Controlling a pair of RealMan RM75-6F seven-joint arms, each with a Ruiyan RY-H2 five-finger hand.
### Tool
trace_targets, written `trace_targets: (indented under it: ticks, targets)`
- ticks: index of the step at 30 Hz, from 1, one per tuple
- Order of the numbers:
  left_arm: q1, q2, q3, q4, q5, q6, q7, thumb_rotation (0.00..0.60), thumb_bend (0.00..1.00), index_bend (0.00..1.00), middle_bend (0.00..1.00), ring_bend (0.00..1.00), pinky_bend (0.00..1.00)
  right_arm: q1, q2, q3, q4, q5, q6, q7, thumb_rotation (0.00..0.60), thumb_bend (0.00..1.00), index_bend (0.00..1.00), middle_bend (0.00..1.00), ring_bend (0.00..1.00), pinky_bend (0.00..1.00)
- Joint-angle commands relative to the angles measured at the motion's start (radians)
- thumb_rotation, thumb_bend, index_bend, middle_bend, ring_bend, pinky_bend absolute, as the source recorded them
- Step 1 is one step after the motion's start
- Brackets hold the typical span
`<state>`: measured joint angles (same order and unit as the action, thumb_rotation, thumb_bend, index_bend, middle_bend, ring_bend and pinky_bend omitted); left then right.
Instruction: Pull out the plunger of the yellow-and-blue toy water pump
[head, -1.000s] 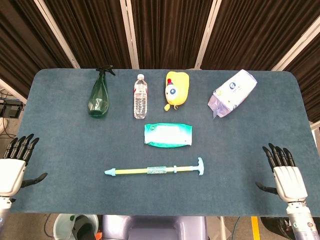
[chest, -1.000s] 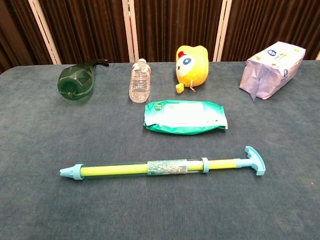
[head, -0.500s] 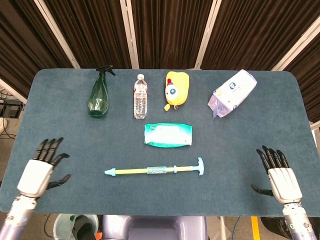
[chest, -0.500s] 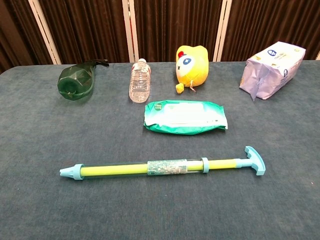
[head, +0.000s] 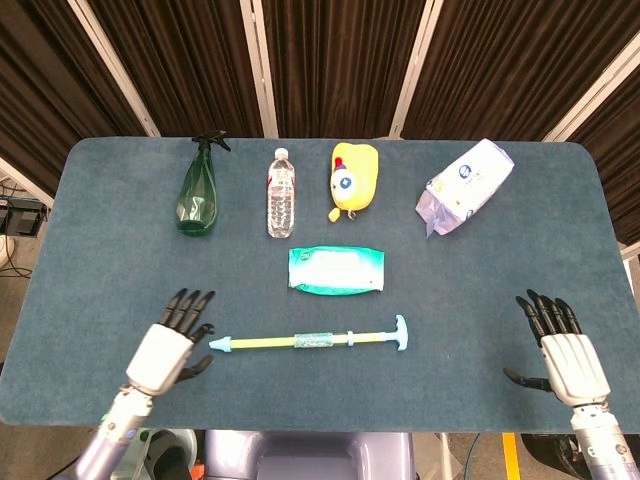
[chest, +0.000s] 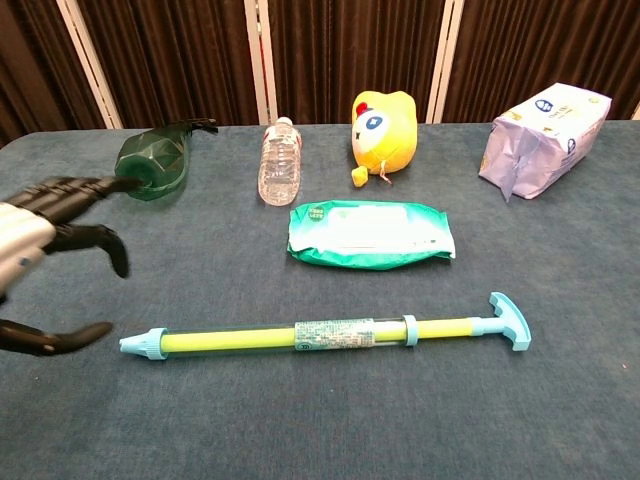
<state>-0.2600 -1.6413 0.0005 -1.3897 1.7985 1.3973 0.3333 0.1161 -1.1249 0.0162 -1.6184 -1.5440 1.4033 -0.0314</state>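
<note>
Head view shows what has just changed: my left hand has swung in from the lower-left edge of the frame and now sits just beside the nozzle end of the toy water pump, fingers spread and holding nothing. My right hand has barely shifted; it hovers at the lower right of the frame, fingers also spread and empty, well apart from the T-handle.

I judge this as the approach: the left hand looks set to pin the barrel, while the right has yet to come across to the handle, so the plunger is not yet pulled.

The pump lies lengthwise across the lower middle of the frame, nozzle to the left, handle to the right.

Counting what lies on the blue table: one pump, one green spray bottle, one clear water bottle, one yellow plush toy, one flat green pack of wet wipes, and one white-and-purple tissue pack in the upper right.
</note>
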Motion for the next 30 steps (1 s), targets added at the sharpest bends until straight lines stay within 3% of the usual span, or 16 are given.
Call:
trace_targets:
  ticks: [1,8,16,30]
  targets:
    - [-0.028,-0.071,-0.013,0.055,-0.014,-0.038,0.027,0.6,0.27,0.41,0.0,0.0,0.0,-0.002,0.011,0.003,-0.003,0.001,0.005,0.018,0.6,0.0,0.0,0.0,0.0,0.0]
    - [-0.064,-0.199,-0.021,0.205,-0.017,-0.066,0.056,0.6,0.25,0.34,0.0,0.0,0.0,0.0,0.028,0.004,0.0,0.01,-0.004,0.055,0.6,0.0,0.0,0.0,0.0,0.0]
    - [-0.093,-0.291,-0.01,0.32,-0.02,-0.083,0.034,0.6,0.22,0.33,0.0,0.0,0.0,-0.004,0.042,0.004,-0.009,0.013,0.0,0.071,0.6,0.0,0.0,0.0,0.0,0.0]
    - [-0.103,-0.339,-0.01,0.418,-0.027,-0.027,0.003,0.6,0.23,0.39,0.02,0.0,0.0,-0.002,0.045,0.012,-0.008,0.043,-0.016,0.065,0.6,0.0,0.0,0.0,0.0,0.0]
